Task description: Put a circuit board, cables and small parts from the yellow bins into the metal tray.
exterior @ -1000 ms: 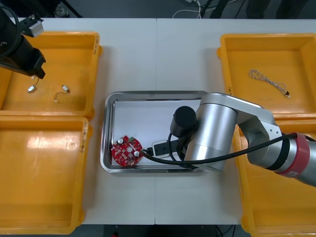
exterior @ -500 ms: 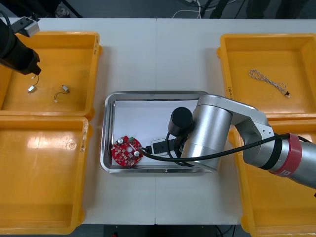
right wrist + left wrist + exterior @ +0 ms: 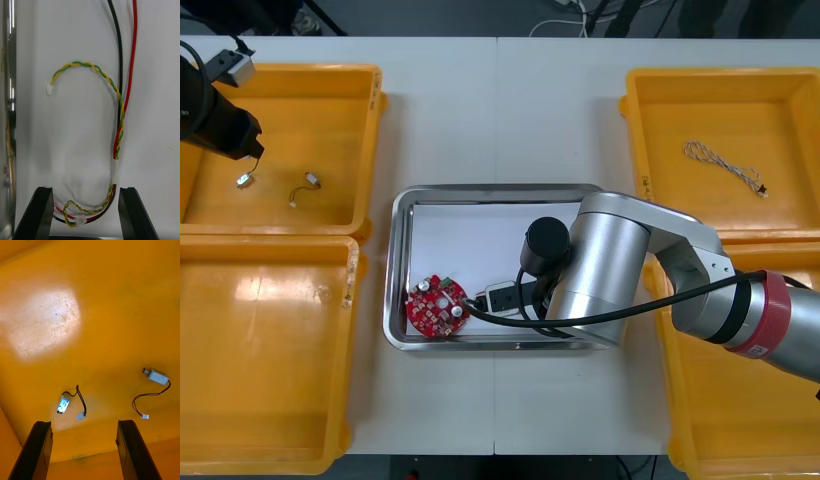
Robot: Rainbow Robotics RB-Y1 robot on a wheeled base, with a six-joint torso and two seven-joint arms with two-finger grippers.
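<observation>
My right gripper (image 3: 85,214) is low inside the metal tray (image 3: 396,290) and stands open. A red and yellow cable (image 3: 120,112) with a black strand lies loose on the white floor between its fingers (image 3: 37,213). A round red circuit board (image 3: 437,306) rests in the tray's near left corner, beside my right arm (image 3: 610,270). My left gripper (image 3: 84,452) hangs open above the far left yellow bin (image 3: 365,150). Two small metal parts (image 3: 63,404) (image 3: 156,376) with thin black leads lie on the bin floor beyond its fingers.
A twisted blue and white cable (image 3: 725,165) lies in the far right yellow bin (image 3: 635,120). The near left bin (image 3: 350,350) and near right bin (image 3: 680,440) flank the tray. The tray's shiny wall (image 3: 9,112) runs close beside one right finger.
My left arm has drawn a little toward the table's left edge. My right arm shifted slightly left over the tray, then held still.
</observation>
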